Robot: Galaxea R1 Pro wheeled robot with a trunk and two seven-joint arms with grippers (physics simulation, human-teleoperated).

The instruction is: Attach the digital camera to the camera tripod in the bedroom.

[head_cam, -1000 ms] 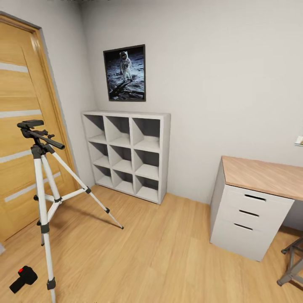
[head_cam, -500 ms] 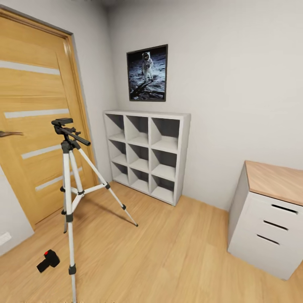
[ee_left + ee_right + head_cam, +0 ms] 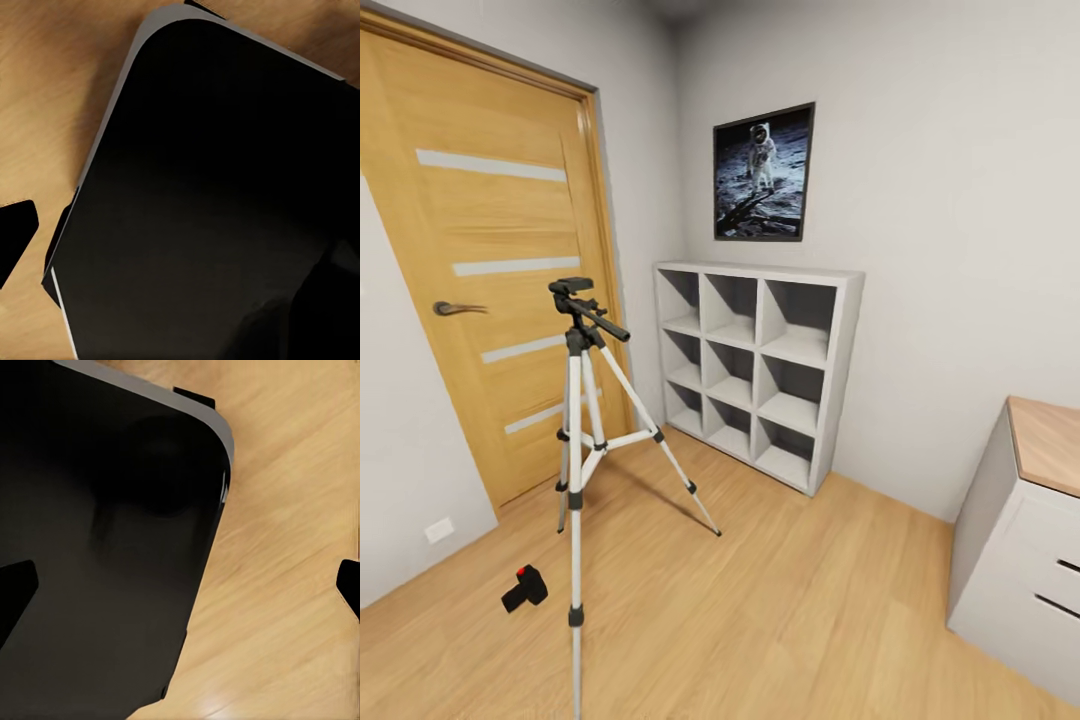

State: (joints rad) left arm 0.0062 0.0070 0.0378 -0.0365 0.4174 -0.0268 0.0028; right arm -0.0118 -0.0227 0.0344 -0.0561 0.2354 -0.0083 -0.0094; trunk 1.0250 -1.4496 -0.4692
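The digital camera [image 3: 525,588] lies on the plank floor [image 3: 780,600] just beside the camera tripod [image 3: 582,440], unattached; the head view has swung left since a second ago, bringing both nearer centre, so approach continues; cube shelf [image 3: 760,370] compartments empty; both claws' states and positions cannot be told.

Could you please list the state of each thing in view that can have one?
Door: shut.
Tripod: standing, legs spread, head bare.
Camera: lying on the floor beside the tripod, unattached.
Shelf: cubes empty.
Desk: visible drawers shut.
Poster: hanging on the wall.
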